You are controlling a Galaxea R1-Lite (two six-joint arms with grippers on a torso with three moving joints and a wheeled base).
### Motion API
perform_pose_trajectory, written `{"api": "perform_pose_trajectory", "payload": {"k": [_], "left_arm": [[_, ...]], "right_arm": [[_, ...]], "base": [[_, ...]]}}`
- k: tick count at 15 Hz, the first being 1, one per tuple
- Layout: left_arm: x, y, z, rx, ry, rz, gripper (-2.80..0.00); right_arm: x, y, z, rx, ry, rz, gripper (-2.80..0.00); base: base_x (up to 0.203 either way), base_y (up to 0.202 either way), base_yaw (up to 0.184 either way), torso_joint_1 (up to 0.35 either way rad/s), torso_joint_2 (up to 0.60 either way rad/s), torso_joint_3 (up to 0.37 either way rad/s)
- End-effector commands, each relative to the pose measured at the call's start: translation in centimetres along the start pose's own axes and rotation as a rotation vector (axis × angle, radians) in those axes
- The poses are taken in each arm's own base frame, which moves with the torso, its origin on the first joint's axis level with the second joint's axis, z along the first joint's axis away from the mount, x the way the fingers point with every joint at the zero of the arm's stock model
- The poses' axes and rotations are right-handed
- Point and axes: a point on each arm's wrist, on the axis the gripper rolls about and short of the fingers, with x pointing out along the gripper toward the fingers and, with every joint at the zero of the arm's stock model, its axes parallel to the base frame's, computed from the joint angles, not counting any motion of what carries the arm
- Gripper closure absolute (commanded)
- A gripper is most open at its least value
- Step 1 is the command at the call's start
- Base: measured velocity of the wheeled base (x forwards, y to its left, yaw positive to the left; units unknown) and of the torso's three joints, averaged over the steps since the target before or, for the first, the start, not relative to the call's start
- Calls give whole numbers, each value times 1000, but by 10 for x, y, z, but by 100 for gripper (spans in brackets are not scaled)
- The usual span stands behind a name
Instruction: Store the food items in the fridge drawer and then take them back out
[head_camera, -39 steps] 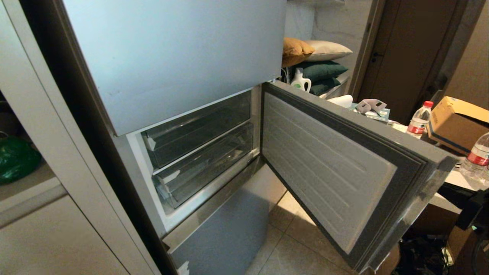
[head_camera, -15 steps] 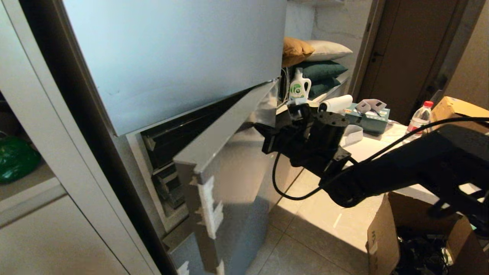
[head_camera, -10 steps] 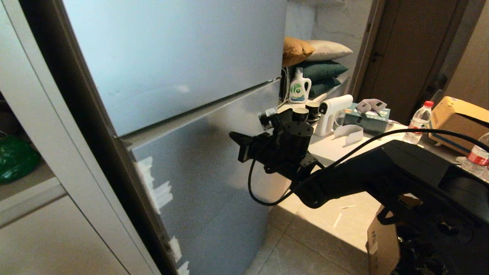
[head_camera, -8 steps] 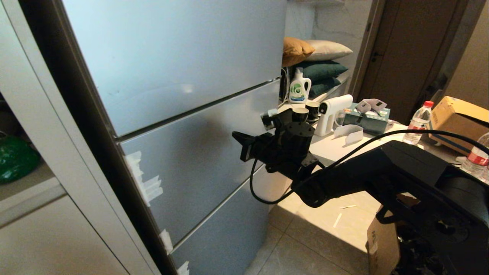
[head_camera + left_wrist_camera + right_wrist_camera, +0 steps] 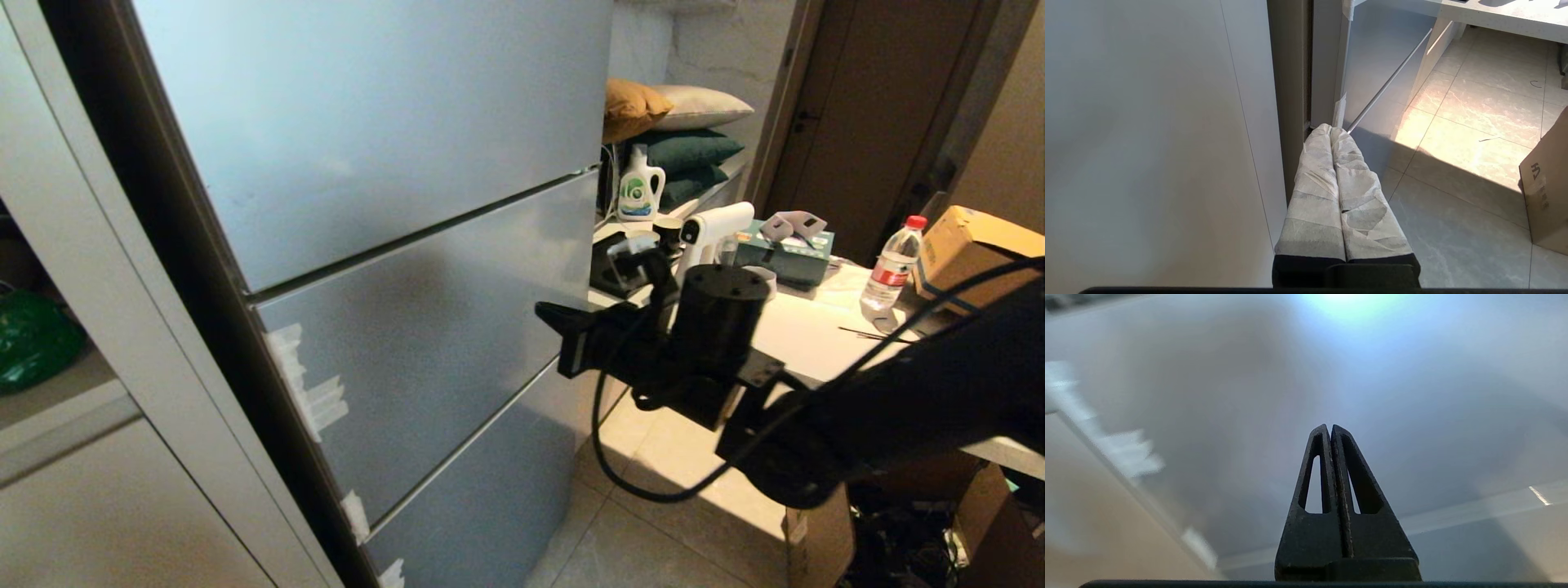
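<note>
Though the fridge drawer (image 5: 408, 359) sits flush and shut, hiding any food, the right gripper (image 5: 563, 320) hovers beside it, jaws pressed together, empty. Its stiff, slick front likely needs an edge pull.

The fridge drawer (image 5: 416, 343) sits closed in the fridge front, below the top door (image 5: 367, 122) and above the lowest panel (image 5: 482, 498). Tape scraps (image 5: 306, 384) lie along its left edge, next to the cabinet (image 5: 106, 392) on the fridge's left. The right gripper (image 5: 549, 311) hangs in front of the drawer's right end, apart from it. Behind the arm and right of the fridge stands a table (image 5: 808, 335) carrying a spray gun (image 5: 710, 237), a tissue box (image 5: 788, 245) and a water bottle (image 5: 891, 265). Pillows (image 5: 678, 135) are stacked beyond it, with a detergent bottle (image 5: 637, 192) before them.
</note>
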Motion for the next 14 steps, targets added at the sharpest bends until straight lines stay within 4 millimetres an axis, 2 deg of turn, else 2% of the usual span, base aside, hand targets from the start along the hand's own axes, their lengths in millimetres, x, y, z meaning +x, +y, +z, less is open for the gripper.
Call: {"api": "perform_pose_trajectory", "payload": {"k": [1, 3, 4, 6, 8, 9, 11, 13, 14], "left_arm": [[0, 0, 0, -1, 1, 0, 0], [0, 0, 0, -1, 1, 0, 0], [0, 0, 0, -1, 1, 0, 0], [0, 0, 0, -1, 1, 0, 0], [0, 0, 0, -1, 0, 0, 0], [0, 0, 0, -1, 1, 0, 0], [0, 0, 0, -1, 1, 0, 0], [0, 0, 0, -1, 1, 0, 0], [0, 0, 0, -1, 1, 0, 0]], "right_arm": [[-96, 22, 70, -18, -120, -74, 0], [-178, 24, 84, -50, -134, -192, 0], [-216, 22, 81, -72, -135, -252, 0], [-290, 19, 52, -119, -112, -395, 0], [-338, 25, 16, -149, -82, -495, 0], [-356, 31, -1, -158, -62, -534, 0], [-378, 39, -33, -164, -2, -593, 0], [-387, 38, -64, -120, 138, -723, 0], [-391, 40, -70, -121, 141, -761, 0]], "base": [[0, 0, 0, 0, 0, 0], [0, 0, 0, 0, 0, 0], [0, 0, 0, 0, 0, 0], [0, 0, 0, 0, 0, 0], [0, 0, 0, 0, 0, 0], [0, 0, 0, 0, 0, 0], [0, 0, 0, 0, 0, 0], [0, 0, 0, 0, 0, 0], [0, 0, 0, 0, 0, 0]]}}
